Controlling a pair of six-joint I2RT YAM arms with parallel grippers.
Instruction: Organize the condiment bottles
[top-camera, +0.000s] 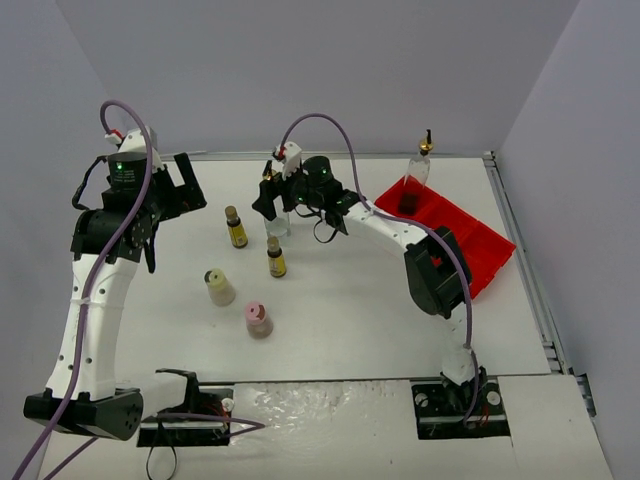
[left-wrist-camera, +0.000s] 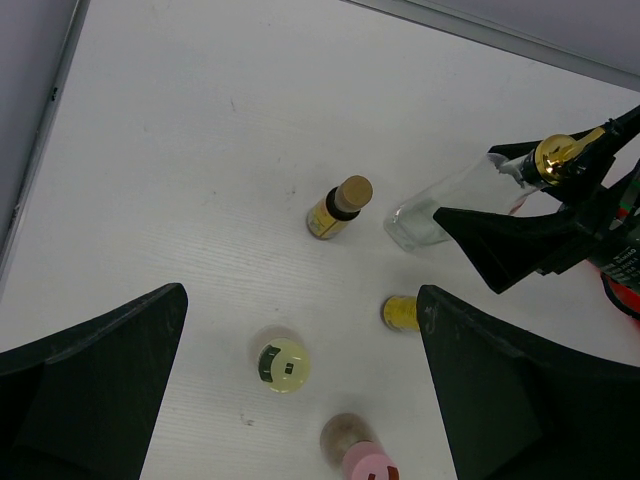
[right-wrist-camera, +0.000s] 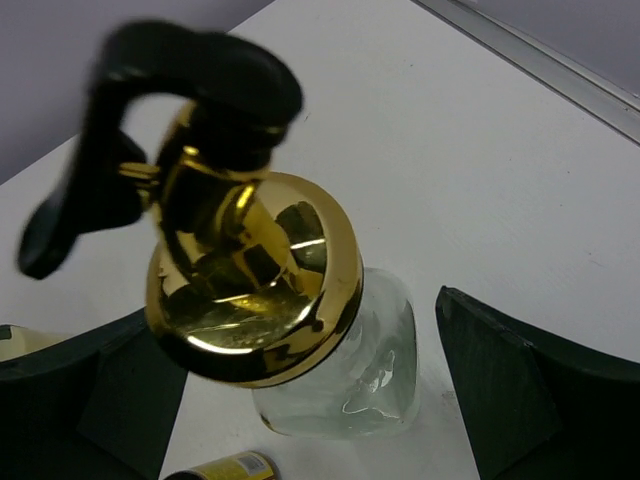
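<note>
**Right gripper open around clear bottle; five bottles on table, one in tray**

Directions are read on the top view as a dial, with twelve at the far wall.

1. The right gripper is just past table centre, toward eleven o'clock. Its jaws are spread wide on either side of a clear bottle with a gold spout. In the right wrist view the fingers stand apart from the glass, and no contact is visible. The bottle is upright on the white table.

2. The left gripper hangs over the table at ten o'clock. Its jaws are wide apart and hold nothing.

3. Positions relative to the clear bottle:
   - The first amber bottle is at nine o'clock, near it.
   - The second amber bottle is at six o'clock, just beside it.
   - The cream bottle is at seven to eight o'clock, farther out.
   - The pink bottle is at about six o'clock, the nearest of all to the arm bases.

4. The second clear bottle stands upright at two o'clock, at the far-left end of the red tray. Which compartment holds it cannot be told.
</note>
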